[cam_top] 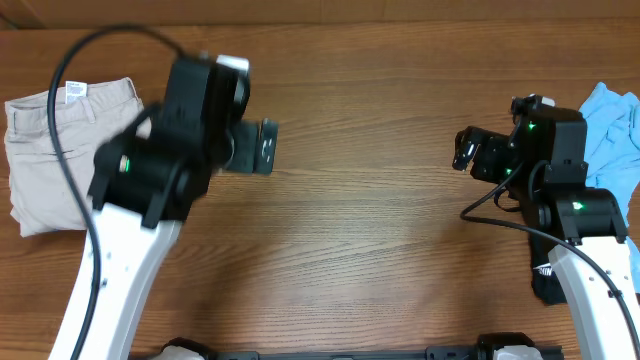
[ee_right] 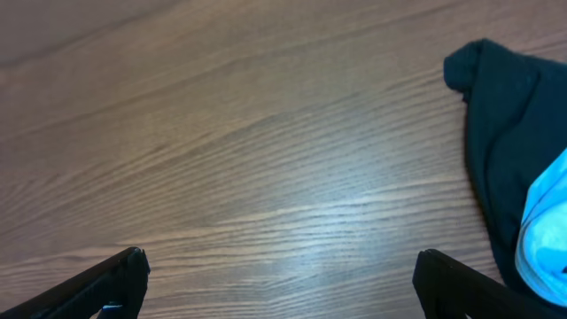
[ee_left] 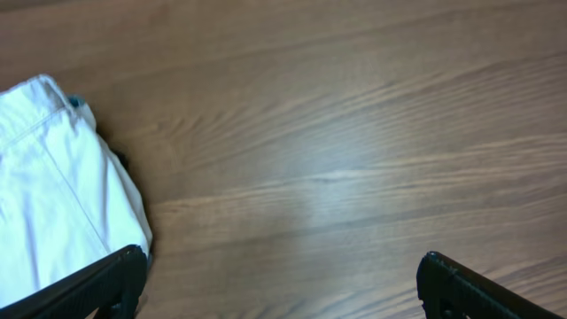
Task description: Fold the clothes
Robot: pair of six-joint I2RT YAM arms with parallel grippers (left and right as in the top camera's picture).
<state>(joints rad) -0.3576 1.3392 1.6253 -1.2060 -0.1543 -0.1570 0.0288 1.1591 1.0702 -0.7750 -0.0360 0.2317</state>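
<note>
Folded beige trousers (cam_top: 50,150) lie at the table's left edge and show pale in the left wrist view (ee_left: 53,195). My left gripper (cam_top: 262,147) is open and empty over bare wood to their right; its fingers (ee_left: 279,283) stand wide apart. A light blue garment (cam_top: 612,130) lies crumpled at the right edge. A dark garment (cam_top: 545,285) lies partly under my right arm. In the right wrist view the dark garment (ee_right: 514,133) and a bit of blue cloth (ee_right: 545,230) are at the right. My right gripper (cam_top: 465,150) is open and empty (ee_right: 279,275) over wood.
The wooden table (cam_top: 370,230) fills all views. The left arm's body covers the trousers' right edge in the overhead view. The arm bases stand at the front edge.
</note>
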